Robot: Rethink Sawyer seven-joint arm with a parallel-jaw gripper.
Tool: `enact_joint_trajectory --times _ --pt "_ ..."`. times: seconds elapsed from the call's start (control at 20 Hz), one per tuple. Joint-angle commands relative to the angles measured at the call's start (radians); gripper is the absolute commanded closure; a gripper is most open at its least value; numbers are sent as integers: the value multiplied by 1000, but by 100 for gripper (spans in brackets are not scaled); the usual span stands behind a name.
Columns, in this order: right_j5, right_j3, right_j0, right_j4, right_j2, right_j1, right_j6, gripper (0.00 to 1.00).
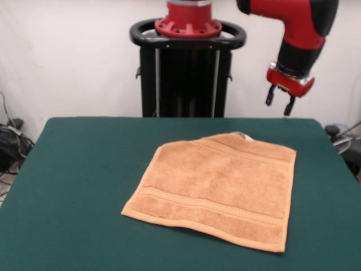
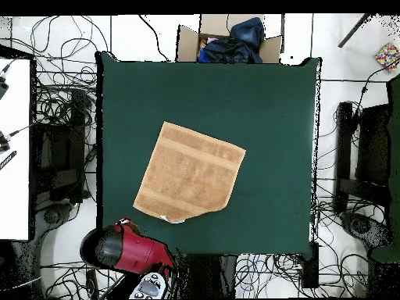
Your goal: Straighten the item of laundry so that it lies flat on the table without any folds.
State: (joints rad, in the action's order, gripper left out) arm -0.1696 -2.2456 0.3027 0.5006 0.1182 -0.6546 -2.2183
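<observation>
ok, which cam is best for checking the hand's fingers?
Front view: the hand hangs in clear air above the table's far edge, both fingers seen apart, holding nothing. Overhead shows only the red arm from above; the fingers are hidden there.

— Where is the arm [image 1: 293, 22] sitting in the front view?
— It is entering at the upper right of the frame, its red and black wrist [image 1: 299, 53] bending downward.
— And the gripper [image 1: 280, 101]?
— It is hanging at the upper right, pointing down, its two short dark fingers [image 1: 271, 95] standing apart with a clear gap between them and nothing in it.
— What is the overhead view showing?
— The arm [image 2: 125, 250] is lying at the lower left of the frame, a bulky red shape.
</observation>
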Motion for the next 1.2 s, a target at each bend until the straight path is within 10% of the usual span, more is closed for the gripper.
enact_joint_trajectory --times 0.05,1.2 --pt "379 -77 -136 -233 -160 -11 -145 0" --pt "586 127 -110 -201 -67 154 -185 0"
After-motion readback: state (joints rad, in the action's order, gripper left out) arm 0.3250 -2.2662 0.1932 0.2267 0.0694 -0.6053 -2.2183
